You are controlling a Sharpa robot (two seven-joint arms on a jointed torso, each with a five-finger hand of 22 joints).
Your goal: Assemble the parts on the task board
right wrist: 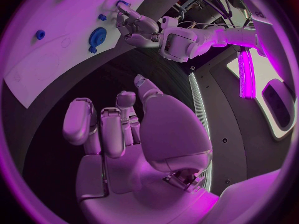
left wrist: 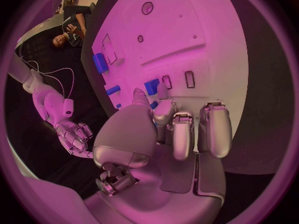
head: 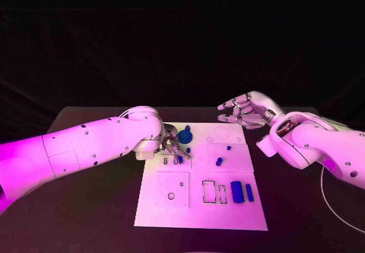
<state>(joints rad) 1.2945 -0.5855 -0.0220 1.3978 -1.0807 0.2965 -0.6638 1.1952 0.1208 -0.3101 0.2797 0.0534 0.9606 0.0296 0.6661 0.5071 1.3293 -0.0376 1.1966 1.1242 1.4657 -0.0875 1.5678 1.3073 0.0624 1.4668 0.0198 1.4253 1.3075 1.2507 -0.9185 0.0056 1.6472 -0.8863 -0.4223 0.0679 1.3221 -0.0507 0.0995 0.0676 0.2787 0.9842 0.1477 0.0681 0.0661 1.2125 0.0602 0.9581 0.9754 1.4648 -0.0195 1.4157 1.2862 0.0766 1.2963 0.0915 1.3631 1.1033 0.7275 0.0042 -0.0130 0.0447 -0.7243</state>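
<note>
Black table (head: 91,211), dark backdrop behind. White task board (head: 199,211) lies mid-table. Left hand (head: 172,146) sits over the board's far-left slots, fingers closed on a small blue part (left wrist: 152,86). Right hand (head: 247,110) hovers off the board's far right corner, fingers loosely apart, holding nothing. Blue gear (head: 185,136) stands on the board just beside the left hand.

Magenta wash over my whole rig, task board (head: 201,211) brightest w/ mild glare, black table (head: 91,211) and backdrop nearly lost in dark, soft shadows under arms, wrist cams fisheye-bent, rims vignetted, edges blurry, lit strip (right wrist: 246,69) blown out.
</note>
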